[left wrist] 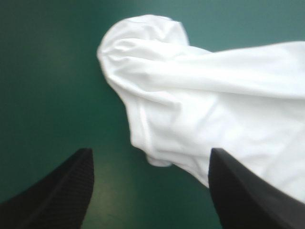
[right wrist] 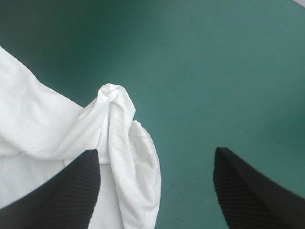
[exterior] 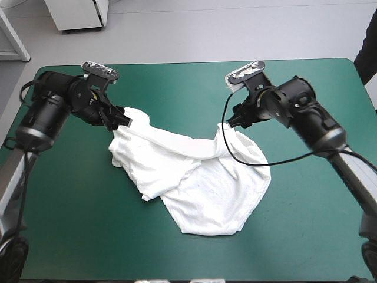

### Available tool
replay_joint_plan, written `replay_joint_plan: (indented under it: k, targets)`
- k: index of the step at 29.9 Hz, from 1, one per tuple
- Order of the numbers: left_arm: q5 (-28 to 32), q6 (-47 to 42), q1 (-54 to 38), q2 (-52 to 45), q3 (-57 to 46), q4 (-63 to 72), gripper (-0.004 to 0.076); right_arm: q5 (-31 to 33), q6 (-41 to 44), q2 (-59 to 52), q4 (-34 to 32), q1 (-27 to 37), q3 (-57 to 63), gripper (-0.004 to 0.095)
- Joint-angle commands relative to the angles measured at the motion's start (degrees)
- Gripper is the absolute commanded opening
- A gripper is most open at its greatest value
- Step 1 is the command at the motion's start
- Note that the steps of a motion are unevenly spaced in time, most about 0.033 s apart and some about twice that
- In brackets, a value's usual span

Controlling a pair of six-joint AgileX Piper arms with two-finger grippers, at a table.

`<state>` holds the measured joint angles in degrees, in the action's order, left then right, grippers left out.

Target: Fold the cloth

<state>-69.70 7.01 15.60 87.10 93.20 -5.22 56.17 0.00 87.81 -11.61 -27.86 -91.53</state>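
lying crumpled on teal-green cover: one t-shirt; left arm, right arm: both jaws spread apart.

It looks to me like a lab or a test room: my counter, covered in teal-green, stands on a plain grey floor, with a white cabinet beyond it.

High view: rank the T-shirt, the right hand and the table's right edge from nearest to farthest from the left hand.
1. The T-shirt, right beside the left hand.
2. The right hand, across the table's middle.
3. The table's right edge, farthest over.
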Motion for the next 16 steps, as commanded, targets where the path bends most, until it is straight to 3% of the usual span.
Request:
replay_joint_plan:
  k: [1, 10, 12, 16]
  targets:
    - [-1.6, 4.1, 4.6, -8.2, 2.0, 6.8, 0.0498, 0.3, 0.0, -8.5, -1.4, 0.5, -2.0, 0.0644]
    - [-4.1, 8.6, 31.1, -12.6, 0.3, 7.2, 0.0498, 12.4, 3.5, -21.4, -10.1, 0.5, -2.0, 0.0644]
    - [-4.1, 8.6, 37.1, -12.5, -2.7, 3.6, 0.0498, 15.4, 4.4, -22.8, -12.2, 0.5, -2.0, 0.0644]
    - [-4.0, 8.6, 44.1, -12.5, -11.9, -0.6, 0.0498, 15.4, 4.8, -25.2, -12.6, 0.5, -1.7, 0.0644]
